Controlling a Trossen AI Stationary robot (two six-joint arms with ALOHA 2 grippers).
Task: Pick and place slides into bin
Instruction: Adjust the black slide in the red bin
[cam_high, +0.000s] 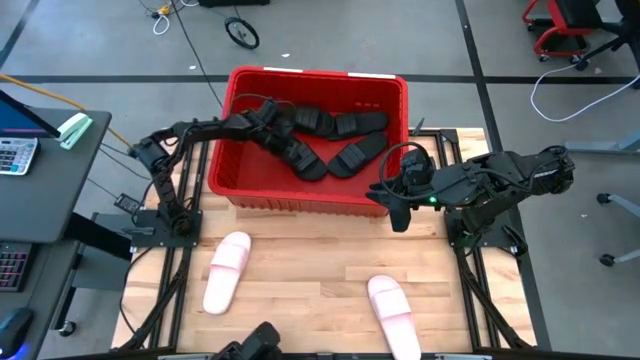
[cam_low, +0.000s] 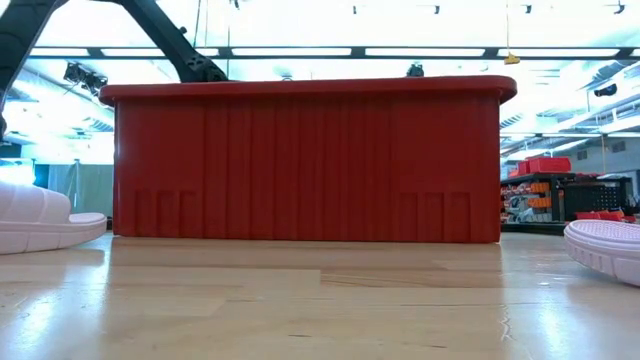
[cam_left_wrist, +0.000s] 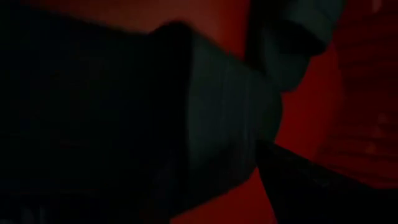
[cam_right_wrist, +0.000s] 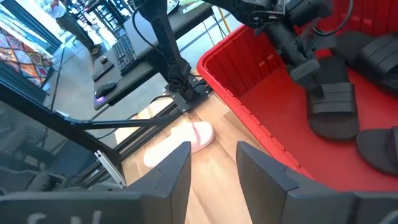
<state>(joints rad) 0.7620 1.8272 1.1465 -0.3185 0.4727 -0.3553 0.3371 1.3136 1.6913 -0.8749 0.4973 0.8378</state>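
The red bin (cam_high: 235, 178) stands at the table's far middle and holds several black slides (cam_high: 345, 125). My left gripper (cam_high: 268, 120) reaches into the bin from the left and is closing on one black slide (cam_right_wrist: 333, 106). My right gripper (cam_right_wrist: 214, 168) is open and empty, and hovers by the bin's near right corner (cam_high: 397, 205). Two pale pink slides lie sole-down on the table, one at the near left (cam_high: 227, 270) and one at the near right (cam_high: 392, 308). My left gripper is closing on the black slide at one end (cam_right_wrist: 311, 84), coming from above and slanting down from the bin's left side. The slide's wide strap (cam_left_wrist: 230, 112) fills the left wrist view between the dark fingers (cam_left_wrist: 323, 186). The slide's far part lies on the bin floor.
The bin's tall ribbed near wall (cam_low: 305, 165) blocks the low view of its inside. A desk with a calculator (cam_high: 15, 155) and keyboards stands left of the table. Bare wooden table (cam_high: 310, 285) lies between the two pink slides.
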